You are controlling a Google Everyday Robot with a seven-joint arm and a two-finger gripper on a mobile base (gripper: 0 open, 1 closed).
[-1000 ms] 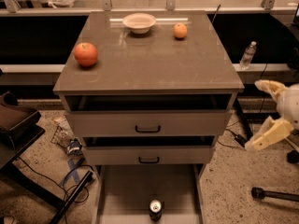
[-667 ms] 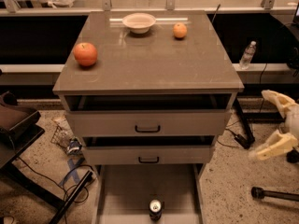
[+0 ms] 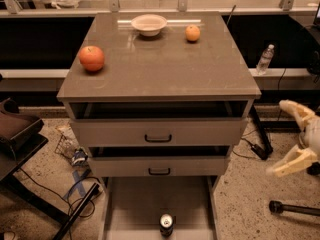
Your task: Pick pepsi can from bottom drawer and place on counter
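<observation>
The pepsi can (image 3: pixel 166 224) stands upright in the bottom drawer (image 3: pixel 135 204), near its front edge, its silver top facing up. The drawer is pulled fully out below two upper drawers with black handles. The counter (image 3: pixel 160 69) is the grey-brown top of the cabinet. My gripper (image 3: pixel 287 136) is at the far right edge of the view, beside the cabinet at the height of the upper drawers, well away from the can. Its two pale fingers (image 3: pixel 295 162) are spread wide apart and hold nothing.
On the counter are a red apple (image 3: pixel 92 58) at the left, a white bowl (image 3: pixel 149 24) at the back and an orange (image 3: pixel 192 33). A clear plastic bottle (image 3: pixel 265 59) stands on a ledge at the right. Cables and clutter lie on the floor at the left.
My gripper has shifted down and to the right, closer to the right edge of the view. The can, drawers and counter items have not moved.
</observation>
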